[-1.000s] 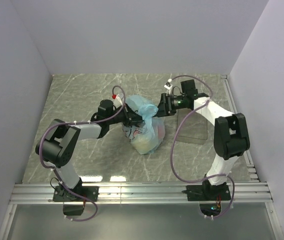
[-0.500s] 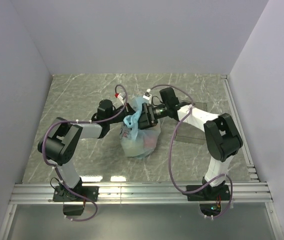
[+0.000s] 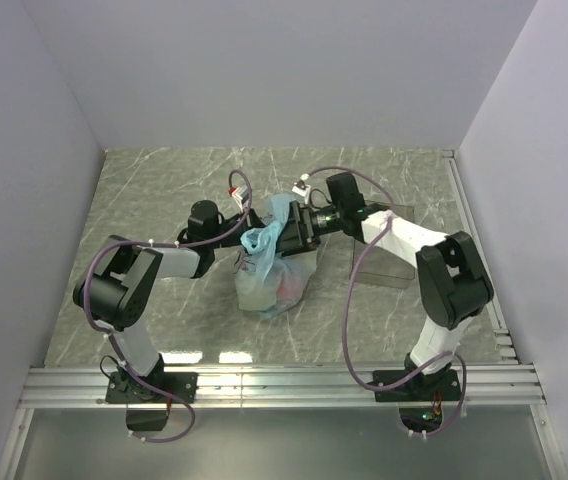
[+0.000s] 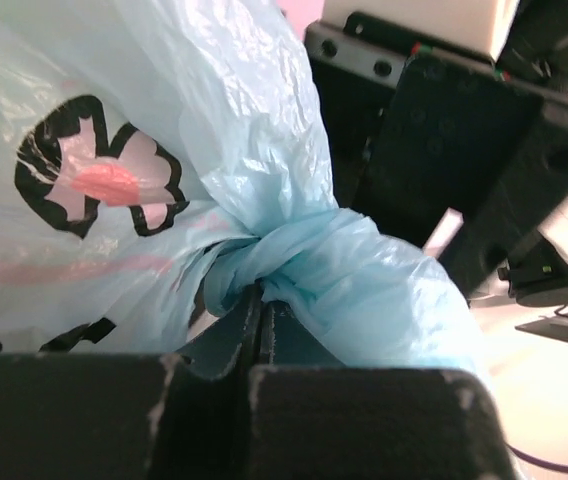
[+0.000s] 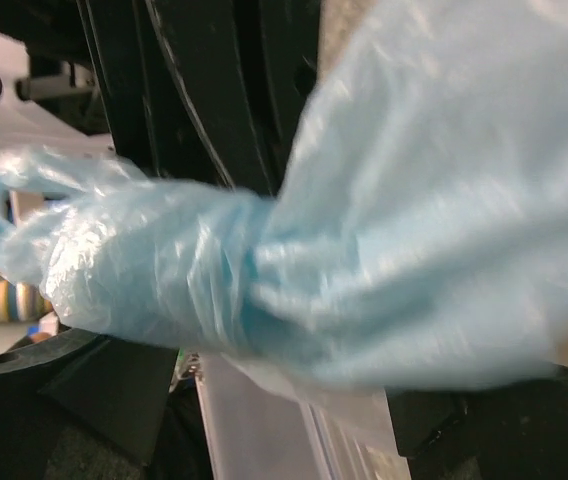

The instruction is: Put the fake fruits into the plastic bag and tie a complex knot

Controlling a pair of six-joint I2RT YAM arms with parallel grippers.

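Observation:
The light-blue plastic bag (image 3: 269, 280) stands at the table's middle, and its top is bunched into a twisted neck (image 3: 262, 238). Red and yellowish fake fruits (image 3: 282, 290) show faintly through its wall. My left gripper (image 3: 251, 228) is shut on the twisted neck, jaws pressed together (image 4: 259, 295), with the bag's pink-and-black print (image 4: 104, 180) beside it. My right gripper (image 3: 287, 237) sits right against the neck from the other side. A twisted strand of the bag (image 5: 164, 270) crosses in front of its wide-open jaws.
The clear rectangular tray (image 3: 379, 258) lies to the right of the bag, under my right forearm. The right arm's black body (image 4: 464, 150) is very close to my left gripper. Metal rails (image 3: 284, 385) run along the near edge, and walls stand on both sides.
My right gripper swung left from beside the tray to the bag's neck, close to the left gripper. The bag body shifted left and nearer, and its top bunched up tighter.

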